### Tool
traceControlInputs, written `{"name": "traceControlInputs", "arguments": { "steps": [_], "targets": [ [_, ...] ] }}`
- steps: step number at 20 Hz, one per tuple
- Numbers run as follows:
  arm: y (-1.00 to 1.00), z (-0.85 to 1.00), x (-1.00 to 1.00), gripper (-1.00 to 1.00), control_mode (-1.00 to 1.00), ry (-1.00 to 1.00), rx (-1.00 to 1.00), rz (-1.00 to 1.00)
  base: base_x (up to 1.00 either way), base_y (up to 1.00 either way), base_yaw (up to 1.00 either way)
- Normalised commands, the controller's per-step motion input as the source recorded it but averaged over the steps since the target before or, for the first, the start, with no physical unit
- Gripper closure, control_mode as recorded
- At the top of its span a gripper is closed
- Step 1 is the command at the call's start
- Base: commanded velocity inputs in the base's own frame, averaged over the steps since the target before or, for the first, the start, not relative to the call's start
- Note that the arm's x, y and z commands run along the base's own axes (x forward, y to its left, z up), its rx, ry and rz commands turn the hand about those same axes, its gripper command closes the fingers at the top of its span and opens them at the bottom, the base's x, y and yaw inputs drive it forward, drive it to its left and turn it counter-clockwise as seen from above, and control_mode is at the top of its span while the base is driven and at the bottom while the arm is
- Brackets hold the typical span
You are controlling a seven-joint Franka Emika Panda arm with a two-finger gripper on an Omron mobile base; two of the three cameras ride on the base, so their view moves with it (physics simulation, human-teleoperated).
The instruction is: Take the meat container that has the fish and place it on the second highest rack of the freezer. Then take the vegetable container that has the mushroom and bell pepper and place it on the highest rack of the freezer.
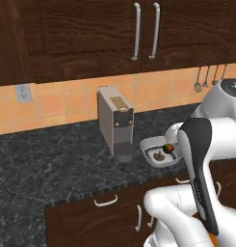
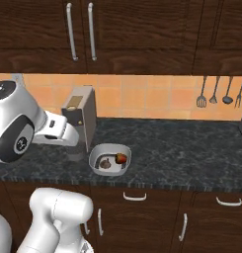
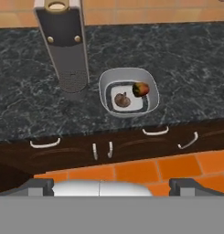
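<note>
From the left base view, the vegetable container (image 1: 160, 150) sits on the dark speckled desk (image 1: 52, 164) near its front edge, just beside the foot of a grey coffee machine (image 1: 115, 123). Inside it lie the brown mushroom (image 1: 159, 156) and, to its right, the bell pepper (image 1: 168, 148), close together, though whether they touch is hard to tell at this size. The white arm (image 1: 201, 144) rises in front and covers the container's right rim.

From the right base view, the same container (image 2: 110, 159) stands just to the right of the coffee machine (image 2: 80, 118), with the mushroom (image 2: 106, 162) on the left and the bell pepper (image 2: 121, 158) on the right. Utensils (image 2: 214, 94) hang on the tiled wall, well apart from it.

From the hand view, the pincer (image 3: 111, 186) shows both dark fingertips (image 3: 38, 186) spread wide with nothing between them, above the orange floor (image 3: 131, 171) in front of the drawers. The container (image 3: 128, 92) lies ahead on the desk (image 3: 177, 68), apart from the pincer, with mushroom (image 3: 122, 99) and bell pepper (image 3: 140, 88) inside.
</note>
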Motion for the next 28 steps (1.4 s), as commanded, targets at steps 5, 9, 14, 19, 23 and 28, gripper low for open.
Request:
{"name": "traceControlInputs", "arguments": {
  "steps": [5,9,14,19,23,28],
  "targets": [
    [-0.56,-0.26,0.34,-1.0,-1.0,0.02,0.16,-0.35,0.0,0.0,0.0],
    [-0.26,-0.42,0.03,-1.0,-1.0,0.16,0.34,-0.53,0.0,0.0,0.0],
    [-0.33,-0.38,0.16,-1.0,-1.0,0.19,0.32,-0.47,0.0,0.0,0.0],
    [-0.27,-0.46,0.53,-1.0,-1.0,0.08,0.04,-0.1,0.0,0.0,0.0],
    [-0.09,-0.52,0.43,-1.0,-1.0,0.17,0.01,-0.13,0.0,0.0,0.0],
    [0.0,-0.62,0.74,-1.0,-1.0,0.0,0.0,-0.16,0.0,0.0,0.0]
  ]
}}
